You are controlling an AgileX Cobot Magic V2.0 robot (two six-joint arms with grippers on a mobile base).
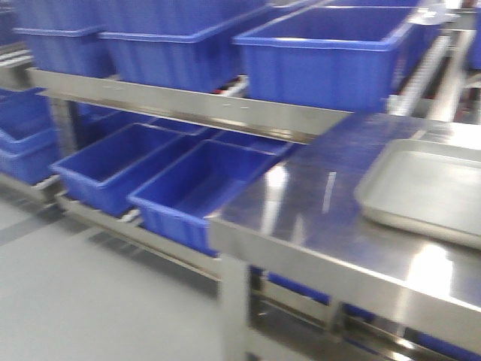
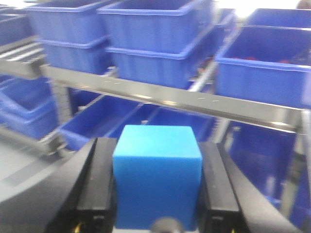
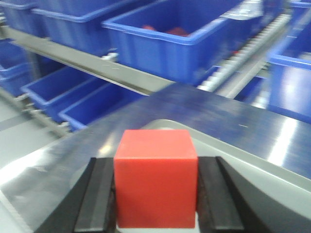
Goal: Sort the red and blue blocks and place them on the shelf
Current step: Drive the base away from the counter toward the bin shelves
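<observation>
My left gripper [image 2: 156,184] is shut on the blue block [image 2: 157,170], held in the air in front of the shelf [image 2: 170,99]. In the right wrist view a red block [image 3: 155,177] sits clamped between the black fingers [image 3: 99,199] of my right gripper [image 3: 155,194], above the grey tray [image 3: 252,165] on the steel table. The shelf [image 1: 188,105] runs across the front view with blue bins on two tiers. Neither arm nor either block shows in the front view.
Large blue bins [image 1: 331,56] fill the upper tier and more blue bins [image 1: 195,192] lie on the lower one. One upper bin [image 3: 175,41] holds red items. The steel table [image 1: 316,218] with the grey tray [image 1: 428,188] stands at the right. White roller tracks [image 3: 243,53] run between bins.
</observation>
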